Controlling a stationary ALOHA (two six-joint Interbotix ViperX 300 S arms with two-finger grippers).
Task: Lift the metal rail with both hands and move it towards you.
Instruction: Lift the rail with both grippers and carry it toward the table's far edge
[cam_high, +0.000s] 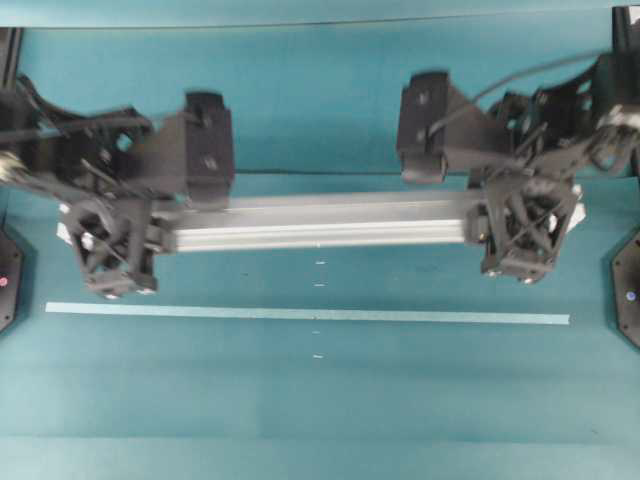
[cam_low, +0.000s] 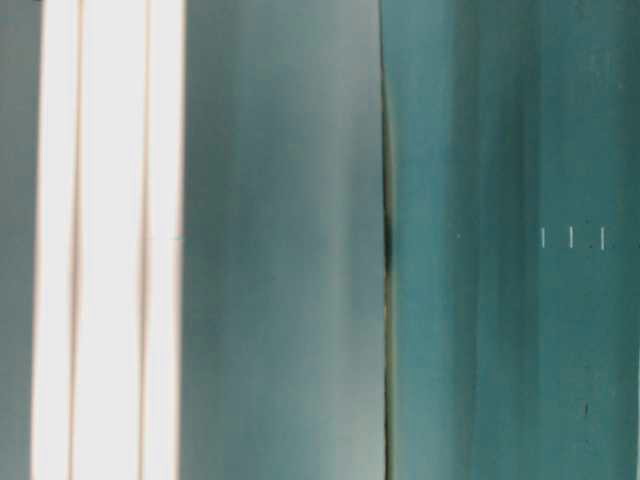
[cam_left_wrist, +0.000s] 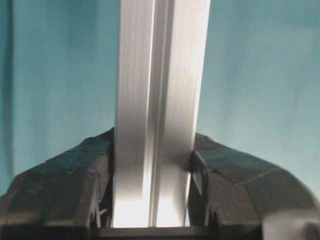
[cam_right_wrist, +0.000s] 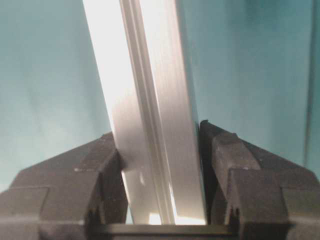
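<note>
The metal rail (cam_high: 320, 222) is a long silver grooved bar held crosswise above the teal table. My left gripper (cam_high: 115, 250) is shut on its left end and my right gripper (cam_high: 525, 235) on its right end. In the left wrist view the rail (cam_left_wrist: 157, 100) runs up between the black fingers (cam_left_wrist: 75, 175), which press both its sides, with the gripper (cam_left_wrist: 152, 150) closed around it. In the right wrist view the rail (cam_right_wrist: 150, 100) leans slightly left between the fingers (cam_right_wrist: 240, 170) of that gripper (cam_right_wrist: 160, 145). It is well above the table.
A thin pale tape strip (cam_high: 300, 314) lies parallel to the rail, nearer the front edge. Small white marks (cam_high: 318, 285) sit around the strip's middle. Black arm bases stand at the left edge (cam_high: 5, 280) and right edge (cam_high: 628, 290). The table-level view is blurred.
</note>
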